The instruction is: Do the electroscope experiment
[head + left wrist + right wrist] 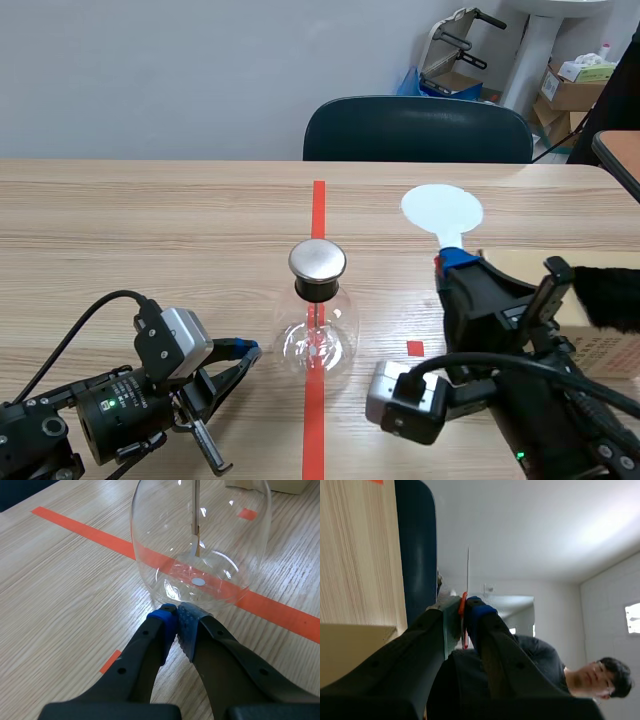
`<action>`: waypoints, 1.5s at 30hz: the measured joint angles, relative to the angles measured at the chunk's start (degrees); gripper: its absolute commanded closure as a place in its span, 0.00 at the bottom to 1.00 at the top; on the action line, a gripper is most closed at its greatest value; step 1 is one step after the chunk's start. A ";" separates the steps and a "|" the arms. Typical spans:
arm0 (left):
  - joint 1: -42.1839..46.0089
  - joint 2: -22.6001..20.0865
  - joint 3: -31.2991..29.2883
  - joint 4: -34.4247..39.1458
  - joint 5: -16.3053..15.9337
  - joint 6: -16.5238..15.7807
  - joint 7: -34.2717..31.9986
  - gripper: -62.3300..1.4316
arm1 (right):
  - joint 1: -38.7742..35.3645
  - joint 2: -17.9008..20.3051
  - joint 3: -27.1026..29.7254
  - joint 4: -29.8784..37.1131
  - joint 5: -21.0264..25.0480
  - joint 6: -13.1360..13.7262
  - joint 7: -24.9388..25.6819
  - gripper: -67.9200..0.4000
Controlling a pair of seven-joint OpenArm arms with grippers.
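Right pincer (452, 262) clamped on the white paddle (442, 212), I'd touch its disc softly to the metal cap (317, 261), my closed, empty left pincer (176, 617) staying still beside the flask (220, 525).

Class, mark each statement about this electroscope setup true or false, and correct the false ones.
1. The flask stands upright on the tape line. True.
2. The left tool is wide open. False: its fingers meet, shut on nothing, at the flask's base.
3. The right tool grips a white disc by its handle. True.
4. The disc rests on the flask's metal cap. False: it is held apart from the cap, off to one side.
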 measured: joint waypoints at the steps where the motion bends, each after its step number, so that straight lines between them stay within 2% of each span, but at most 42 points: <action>1: 0.00 0.00 0.00 0.00 0.00 0.00 0.00 0.91 | 0.00 0.00 0.00 0.00 0.13 0.00 -1.75 0.98; 6: 0.00 0.00 0.00 0.00 0.00 0.00 0.00 0.91 | 0.00 0.02 0.00 0.00 0.13 0.00 -9.27 0.98; 9: 0.00 0.00 0.00 0.00 0.00 0.00 0.00 0.91 | 0.00 0.00 0.00 0.00 0.15 0.00 -11.23 0.98; 45: 0.00 0.00 0.00 0.00 0.00 0.00 0.00 0.91 | 0.00 0.00 0.00 0.00 0.15 0.00 -11.39 0.98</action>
